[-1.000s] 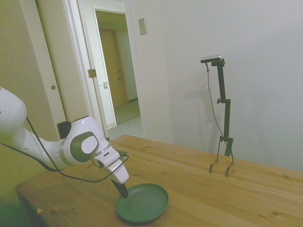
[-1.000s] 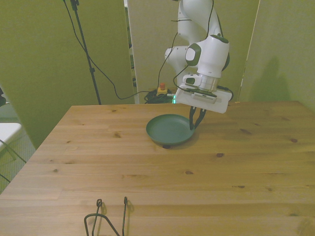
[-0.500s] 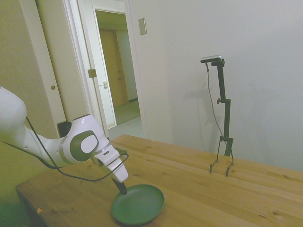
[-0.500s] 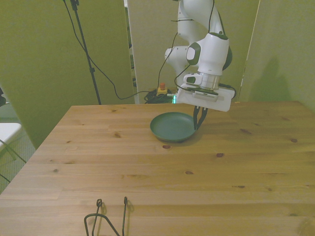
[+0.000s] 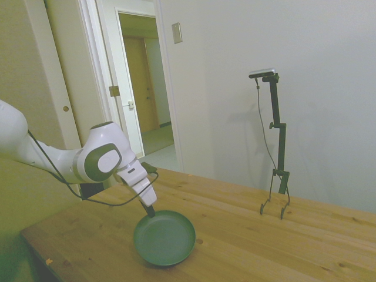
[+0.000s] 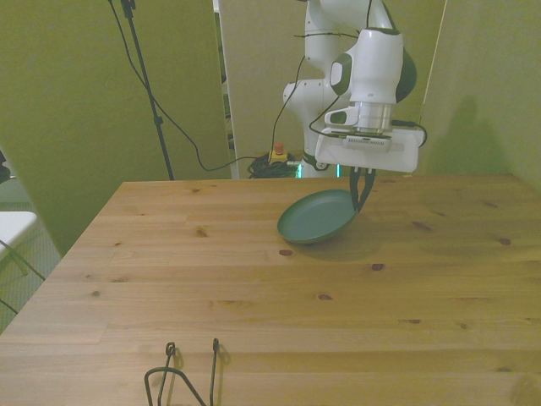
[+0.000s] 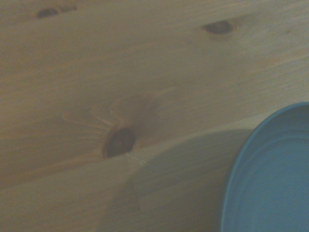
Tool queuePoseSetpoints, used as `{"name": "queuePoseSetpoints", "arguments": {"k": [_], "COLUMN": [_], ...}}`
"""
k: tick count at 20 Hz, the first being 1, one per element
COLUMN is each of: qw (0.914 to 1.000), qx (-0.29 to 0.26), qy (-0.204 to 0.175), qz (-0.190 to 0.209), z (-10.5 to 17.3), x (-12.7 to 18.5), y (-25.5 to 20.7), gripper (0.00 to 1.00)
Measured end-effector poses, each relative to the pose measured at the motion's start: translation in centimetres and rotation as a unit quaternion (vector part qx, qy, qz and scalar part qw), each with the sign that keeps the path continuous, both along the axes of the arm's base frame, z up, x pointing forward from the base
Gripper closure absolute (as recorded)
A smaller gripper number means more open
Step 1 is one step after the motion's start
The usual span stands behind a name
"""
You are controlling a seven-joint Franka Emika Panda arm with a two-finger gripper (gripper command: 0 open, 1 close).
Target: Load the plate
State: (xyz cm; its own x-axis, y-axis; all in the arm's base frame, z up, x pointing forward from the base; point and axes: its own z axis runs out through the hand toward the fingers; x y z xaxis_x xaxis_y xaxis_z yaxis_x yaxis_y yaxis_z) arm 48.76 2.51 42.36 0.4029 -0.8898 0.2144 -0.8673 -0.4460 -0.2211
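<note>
1. I am holding the plate (image 6: 316, 217) by its rim, tilted and clear of the wooden table (image 6: 254, 296), its free edge hanging lowest toward the front view's left.
2. To carry it well, I am judging that a slow, steady move matters, since a rim pinch can slip.
3. My claw (image 6: 362, 193) is pinching narrow on the rim at the front view's right; the wrist view, probably blurred, shows only the plate's edge above the table.

The plate (image 6: 317, 217) hangs tilted over the table (image 6: 254, 296), jaws pinching its rim.
</note>
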Motion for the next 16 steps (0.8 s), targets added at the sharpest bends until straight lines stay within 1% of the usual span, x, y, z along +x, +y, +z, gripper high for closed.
{"name": "queuePoseSetpoints", "arguments": {"k": [5,10,12,14,16], "qw": [0.9994,0.9976,0.997,0.9965,0.9958], "qx": [0.025,0.051,0.059,0.067,0.068], "qy": [-0.022,-0.046,-0.05,-0.05,-0.061], "qz": [-0.005,-0.006,-0.005,-0.007,-0.012], "z": [5.0,10.3,10.9,10.9,11.2], "x": [1.3,1.8,1.9,1.9,2.1], "y": [1.4,2.4,2.4,2.3,1.8], "gripper": [1.0,1.0,1.0,1.0,1.0]}}
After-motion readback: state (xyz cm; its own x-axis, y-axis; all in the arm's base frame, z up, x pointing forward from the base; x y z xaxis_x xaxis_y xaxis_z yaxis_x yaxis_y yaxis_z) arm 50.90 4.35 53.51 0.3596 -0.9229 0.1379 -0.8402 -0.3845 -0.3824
